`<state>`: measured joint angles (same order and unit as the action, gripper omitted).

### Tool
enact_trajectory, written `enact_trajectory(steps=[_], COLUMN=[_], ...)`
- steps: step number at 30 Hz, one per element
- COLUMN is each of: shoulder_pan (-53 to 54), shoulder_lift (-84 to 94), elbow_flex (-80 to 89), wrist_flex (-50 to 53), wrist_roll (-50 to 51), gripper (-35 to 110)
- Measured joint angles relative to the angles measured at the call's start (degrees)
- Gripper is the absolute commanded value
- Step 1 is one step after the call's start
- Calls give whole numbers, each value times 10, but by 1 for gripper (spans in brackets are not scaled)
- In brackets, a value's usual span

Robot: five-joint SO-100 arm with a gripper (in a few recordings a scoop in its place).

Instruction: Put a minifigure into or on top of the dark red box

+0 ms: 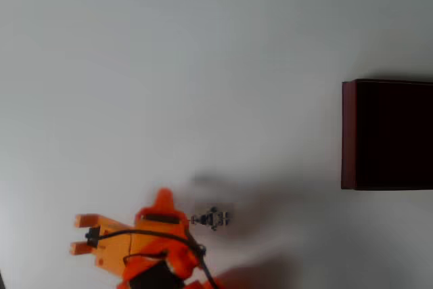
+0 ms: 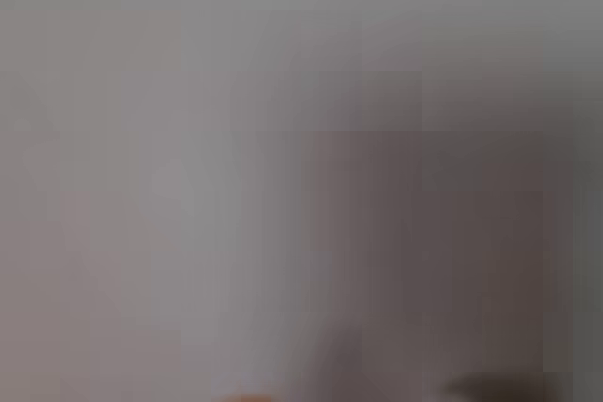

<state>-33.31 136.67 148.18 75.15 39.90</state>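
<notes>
At the lower left of the overhead view, my orange gripper [image 1: 177,225] is just beside the minifigure [image 1: 214,218] on the white table [image 1: 169,65]; I cannot tell its opening. The dark red box [image 1: 385,135] stands well apart, at the right edge.

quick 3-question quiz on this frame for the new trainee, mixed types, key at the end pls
1. True or false: in the overhead view, the minifigure already lies inside the dark red box.
2. In the overhead view, the box sits at which edge of the picture? A) left B) right C) bottom
3. Fill in: the orange arm is near the ___ edge of the overhead view, right beside the minifigure.

Key: 1 false, it is on the white table, well apart from the box. 2 B. 3 bottom. The wrist view is too blurred to use.
</notes>
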Motion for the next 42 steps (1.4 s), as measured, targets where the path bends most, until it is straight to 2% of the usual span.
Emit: enact_trajectory(steps=[7, 23, 34, 42], shoulder_pan=[25, 51, 67, 44], shoulder_lift=[-102, -215, -166, -3], elbow_flex=[-14, -47, -22, 68], wrist_flex=[-47, -57, -53, -47], wrist_roll=[-16, 1, 16, 0], gripper=[33, 31, 31, 31])
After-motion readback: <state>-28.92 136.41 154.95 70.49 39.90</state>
